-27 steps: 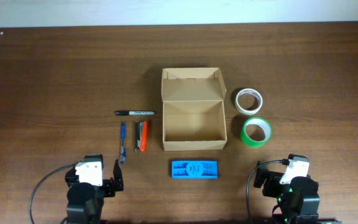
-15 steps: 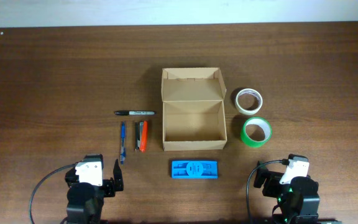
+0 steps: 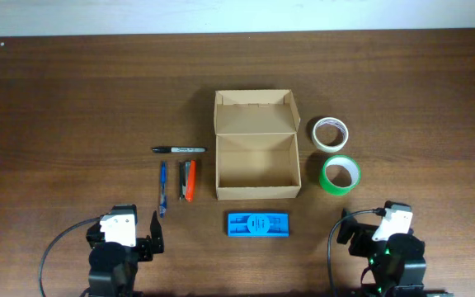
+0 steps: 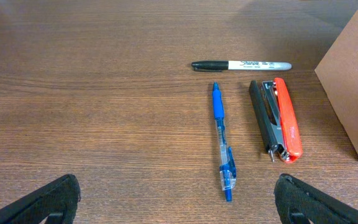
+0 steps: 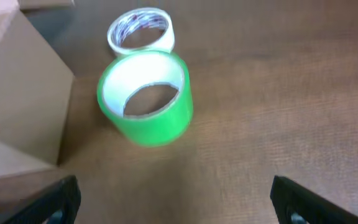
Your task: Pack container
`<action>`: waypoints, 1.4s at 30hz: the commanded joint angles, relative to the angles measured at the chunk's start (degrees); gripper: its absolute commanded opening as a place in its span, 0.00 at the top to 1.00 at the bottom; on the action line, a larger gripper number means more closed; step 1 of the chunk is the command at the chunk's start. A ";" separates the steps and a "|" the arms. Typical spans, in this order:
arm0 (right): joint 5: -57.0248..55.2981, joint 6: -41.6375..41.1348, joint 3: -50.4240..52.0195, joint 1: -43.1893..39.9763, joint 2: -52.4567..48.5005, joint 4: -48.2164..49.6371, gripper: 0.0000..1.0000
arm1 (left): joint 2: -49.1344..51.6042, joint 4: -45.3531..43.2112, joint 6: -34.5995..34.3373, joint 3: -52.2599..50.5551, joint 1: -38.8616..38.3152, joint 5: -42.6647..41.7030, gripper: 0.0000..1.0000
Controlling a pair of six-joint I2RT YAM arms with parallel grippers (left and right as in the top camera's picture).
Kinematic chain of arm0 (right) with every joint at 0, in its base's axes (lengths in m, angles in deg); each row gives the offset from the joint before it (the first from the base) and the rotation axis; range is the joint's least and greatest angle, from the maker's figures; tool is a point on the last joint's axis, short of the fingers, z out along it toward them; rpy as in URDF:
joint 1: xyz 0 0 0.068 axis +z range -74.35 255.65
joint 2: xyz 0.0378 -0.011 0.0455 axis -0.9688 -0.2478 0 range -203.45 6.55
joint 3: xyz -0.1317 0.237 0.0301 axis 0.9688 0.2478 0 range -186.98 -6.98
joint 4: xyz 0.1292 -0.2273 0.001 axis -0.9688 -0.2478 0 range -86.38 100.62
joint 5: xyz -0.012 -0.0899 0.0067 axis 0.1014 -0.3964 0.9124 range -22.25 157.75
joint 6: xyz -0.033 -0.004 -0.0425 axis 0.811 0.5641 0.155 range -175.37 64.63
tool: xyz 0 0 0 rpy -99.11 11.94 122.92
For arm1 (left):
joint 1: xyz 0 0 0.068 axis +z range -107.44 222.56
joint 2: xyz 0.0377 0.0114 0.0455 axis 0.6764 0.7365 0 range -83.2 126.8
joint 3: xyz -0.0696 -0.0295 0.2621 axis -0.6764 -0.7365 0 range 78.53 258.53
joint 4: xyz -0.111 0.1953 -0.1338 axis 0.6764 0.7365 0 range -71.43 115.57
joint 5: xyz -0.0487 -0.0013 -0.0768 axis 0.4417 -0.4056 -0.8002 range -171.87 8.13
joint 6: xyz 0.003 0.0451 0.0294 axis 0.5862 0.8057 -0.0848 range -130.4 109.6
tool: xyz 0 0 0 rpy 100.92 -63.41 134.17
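Right gripper [image 5: 178,208] is spread open and empty, as is the left gripper [image 4: 178,208]. Locate the container [image 3: 257,191] ahead, between both arms, lid flap open. The green tape roll [image 5: 159,127] lies just right of the container, nearest your right gripper, ahead and slightly left; judge it the likely first pick.

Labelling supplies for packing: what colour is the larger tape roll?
The larger tape roll is green with a white inner core, and shows best in the right wrist view.

Tan container [image 3: 258,191], green tape roll [image 5: 163,121], white tape roll [image 3: 314,133], blue pen [image 4: 221,140], orange-and-black stapler [image 4: 283,118], blue case [image 3: 258,223]
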 commanded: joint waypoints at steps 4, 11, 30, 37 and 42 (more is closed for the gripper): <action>0.83 -0.04 -12.48 -0.46 -13.09 2.12 0.01 | -0.59 -0.13 1.29 -0.44 0.35 0.59 0.00; 0.81 -0.11 -36.15 -0.48 -36.37 -6.32 0.01 | -0.59 -0.15 1.29 -0.44 0.35 0.59 0.01; -0.09 -11.41 -85.48 -0.52 -98.49 -28.04 0.01 | -0.59 -0.13 1.29 -0.44 0.35 0.57 0.00; -2.10 -8.39 -85.83 -0.52 -107.36 -22.32 0.01 | -0.59 -0.15 1.29 -0.44 0.35 0.59 0.00; -1.88 -8.20 -85.79 -0.52 -111.54 -20.76 0.01 | -0.59 -0.15 1.29 -0.44 0.35 0.59 0.00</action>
